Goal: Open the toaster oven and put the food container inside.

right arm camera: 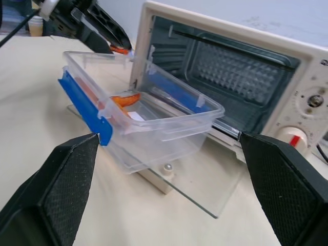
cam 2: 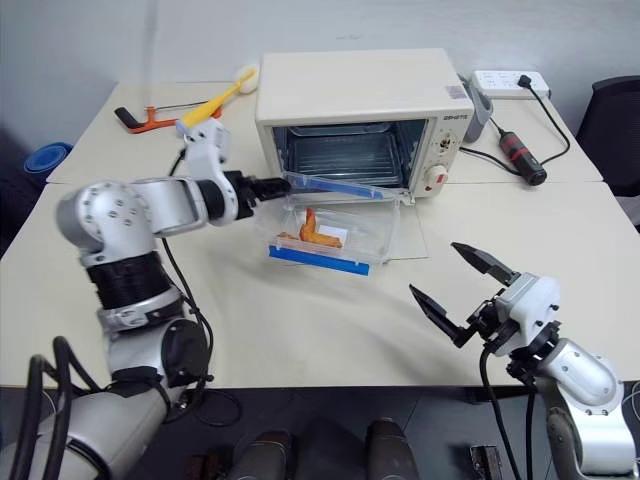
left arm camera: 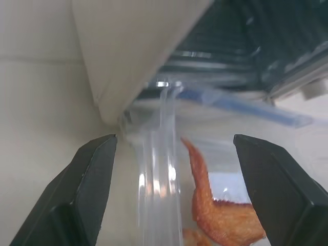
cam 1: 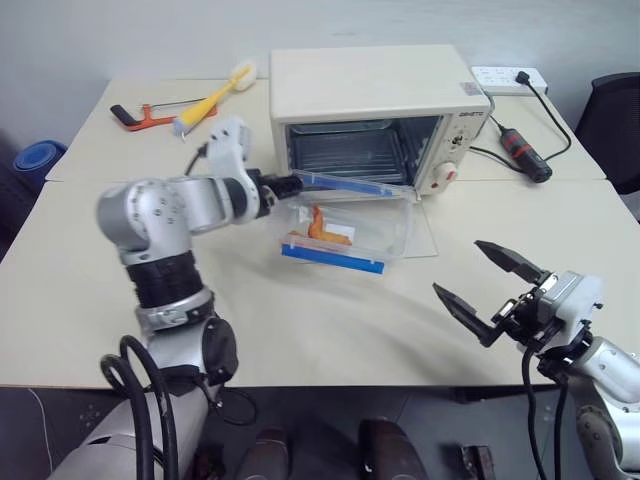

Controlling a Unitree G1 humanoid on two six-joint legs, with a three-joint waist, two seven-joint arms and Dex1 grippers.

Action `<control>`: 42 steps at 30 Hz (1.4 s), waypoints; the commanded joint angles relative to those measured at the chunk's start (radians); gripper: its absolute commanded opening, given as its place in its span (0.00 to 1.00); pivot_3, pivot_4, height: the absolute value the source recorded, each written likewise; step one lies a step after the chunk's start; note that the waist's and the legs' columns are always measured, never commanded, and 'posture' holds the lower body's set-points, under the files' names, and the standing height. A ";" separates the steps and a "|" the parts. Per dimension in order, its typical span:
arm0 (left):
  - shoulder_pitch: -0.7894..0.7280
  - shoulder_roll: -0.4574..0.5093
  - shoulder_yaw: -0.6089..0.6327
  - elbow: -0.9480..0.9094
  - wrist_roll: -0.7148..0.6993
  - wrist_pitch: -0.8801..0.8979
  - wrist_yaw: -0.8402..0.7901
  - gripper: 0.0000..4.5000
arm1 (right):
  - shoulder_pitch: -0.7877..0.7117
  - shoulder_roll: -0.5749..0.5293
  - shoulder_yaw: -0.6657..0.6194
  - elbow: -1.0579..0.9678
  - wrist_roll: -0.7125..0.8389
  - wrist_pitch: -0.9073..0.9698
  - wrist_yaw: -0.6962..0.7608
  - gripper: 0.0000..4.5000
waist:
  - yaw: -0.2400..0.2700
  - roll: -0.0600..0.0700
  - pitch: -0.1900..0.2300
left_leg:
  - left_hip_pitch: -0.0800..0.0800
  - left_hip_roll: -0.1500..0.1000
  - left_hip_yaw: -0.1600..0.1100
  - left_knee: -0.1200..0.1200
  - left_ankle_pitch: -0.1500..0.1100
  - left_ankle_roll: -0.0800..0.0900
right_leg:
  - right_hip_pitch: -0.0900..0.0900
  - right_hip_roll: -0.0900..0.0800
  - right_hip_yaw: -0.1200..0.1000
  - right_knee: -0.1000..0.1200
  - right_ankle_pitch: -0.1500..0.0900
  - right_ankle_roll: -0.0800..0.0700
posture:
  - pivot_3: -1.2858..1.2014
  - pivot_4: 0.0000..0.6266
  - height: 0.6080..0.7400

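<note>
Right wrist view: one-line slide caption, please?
Food container resting on the toaster oven's open glass door, open left gripper at its end.

Yellow-handled brush (cam 1: pixel 215 93) and orange-black hacksaw-like tool (cam 1: pixel 140 117) lie on table (cam 1: pixel 330 320) beyond left claw, toward far left corner. White power strip (cam 1: pixel 508 77) and black-red handheld tool (cam 1: pixel 521 152) with black cable sit far beyond right claw. Blue round object (cam 1: pixel 38 157) off table's left edge.
</note>
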 commanded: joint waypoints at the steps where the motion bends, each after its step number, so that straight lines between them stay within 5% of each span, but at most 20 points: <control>1: 0.039 0.124 -0.029 0.018 -0.079 -0.089 -0.205 0.86 | -0.020 -0.048 -0.014 -0.064 0.104 0.092 0.024 1.00 | -0.002 0.000 0.000 | 0.001 0.000 0.000 -0.001 0.000 0.000 | 0.000 0.000 0.000 0.000 0.000 0.000 | 0.52 0.24 1.00; 3: 0.093 0.223 -0.093 0.012 -0.107 -0.150 -0.352 0.86 | -0.015 -0.092 0.009 -0.079 0.151 0.167 0.067 1.00 | -0.001 0.000 0.000 | 0.001 0.000 0.000 -0.001 0.000 0.000 | 0.000 0.000 0.000 0.000 0.000 0.000 | 0.52 0.24 1.00; 5: 0.193 0.368 -0.215 -0.024 -0.095 -0.309 -0.582 0.86 | -0.005 -0.148 0.046 -0.101 0.192 0.254 0.118 0.86 | -0.003 0.001 0.000 | 0.001 0.000 0.000 -0.001 0.000 0.000 | 0.000 0.000 0.001 -0.001 0.000 0.000 | 0.52 0.24 1.00; 9: 0.464 0.644 -0.468 -0.017 0.143 -0.927 -0.980 0.67 | -0.022 -0.200 0.206 -0.141 0.122 0.359 0.123 0.56 | -0.008 0.001 0.000 | 0.001 0.001 0.000 -0.005 0.000 0.000 | 0.000 0.001 0.000 -0.005 0.000 0.000 | 0.52 0.24 1.00; 16: 0.584 0.562 -0.511 -0.025 0.156 -1.144 -1.047 0.19 | -0.201 -0.088 0.406 -0.020 -0.071 0.326 0.068 0.01 | 0.027 0.001 0.000 | -0.003 0.000 -0.002 0.002 -0.001 0.002 | 0.001 -0.001 -0.001 -0.010 0.001 -0.001 | 0.52 0.24 1.00; 19: 0.568 0.467 -0.525 -0.023 0.173 -1.138 -0.966 0.00 | -0.290 -0.037 0.433 0.072 -0.134 0.297 0.044 0.00 | 0.029 0.001 0.000 | -0.003 -0.001 -0.003 0.003 -0.002 0.003 | 0.002 -0.001 -0.001 -0.009 0.002 0.000 | 0.52 0.24 1.00; 29: 0.466 0.220 -0.505 0.032 0.189 -1.057 -0.731 0.00 | -0.612 0.037 0.384 0.404 -0.232 0.242 0.018 0.00 | -0.006 0.001 0.000 | -0.002 0.000 -0.002 0.003 -0.001 0.003 | 0.001 0.000 -0.002 -0.004 0.002 0.000 | 0.52 0.24 1.00; 42: 0.349 0.039 -0.431 0.212 0.251 -1.123 -0.450 0.00 | -0.882 0.097 0.376 0.799 -0.324 0.040 0.040 0.00 | -0.027 0.001 0.000 | -0.003 0.000 -0.002 0.004 -0.001 0.003 | -0.001 0.000 -0.003 -0.004 0.002 0.000 | 0.52 0.24 1.00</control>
